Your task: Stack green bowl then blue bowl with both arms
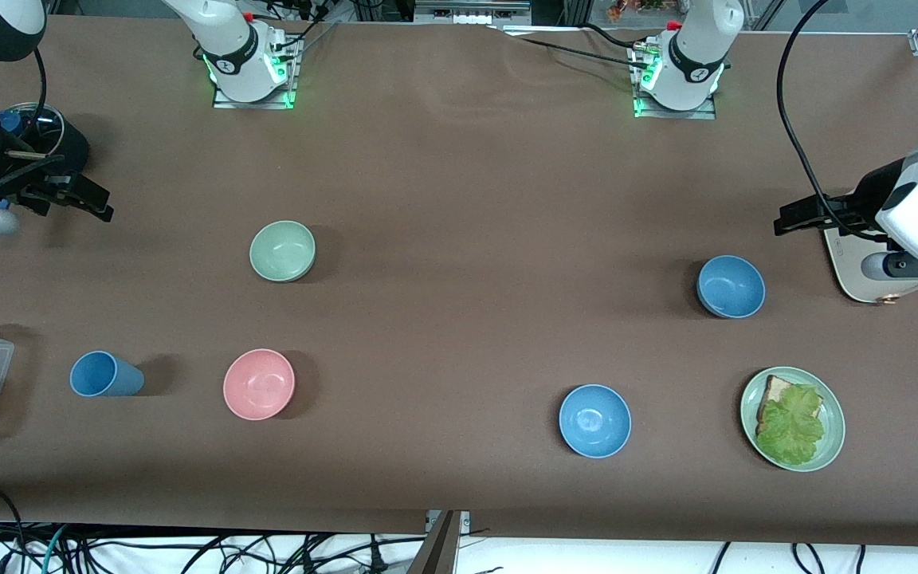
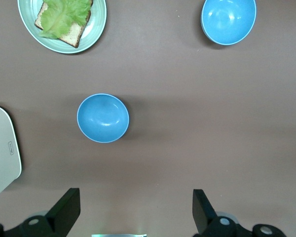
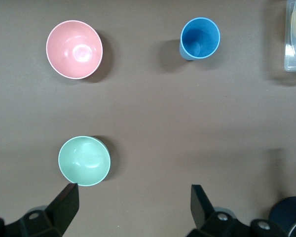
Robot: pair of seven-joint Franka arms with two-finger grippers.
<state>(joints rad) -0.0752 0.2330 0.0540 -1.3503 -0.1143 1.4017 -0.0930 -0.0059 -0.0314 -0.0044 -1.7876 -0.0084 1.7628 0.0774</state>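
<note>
Both end effectors, left point(image 1: 795, 217) and right point(image 1: 86, 201), hang spread over the table ends; green bowl point(image 1: 283, 251) and blue bowl point(image 1: 731, 286) look light, rigid, best pinched at rims.

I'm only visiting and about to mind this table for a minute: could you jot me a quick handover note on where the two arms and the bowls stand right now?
Left gripper: open, holding nothing, waiting at its own end of the table.
Right gripper: open, holding nothing, waiting at its end.
Green bowl: upright on the table toward the right arm's end, alone.
Blue bowl: upright toward the left arm's end, farther from the front camera than the brighter blue bowl.
Done: nothing stacked.
Left: pick up both bowls, green first, then blue.
</note>
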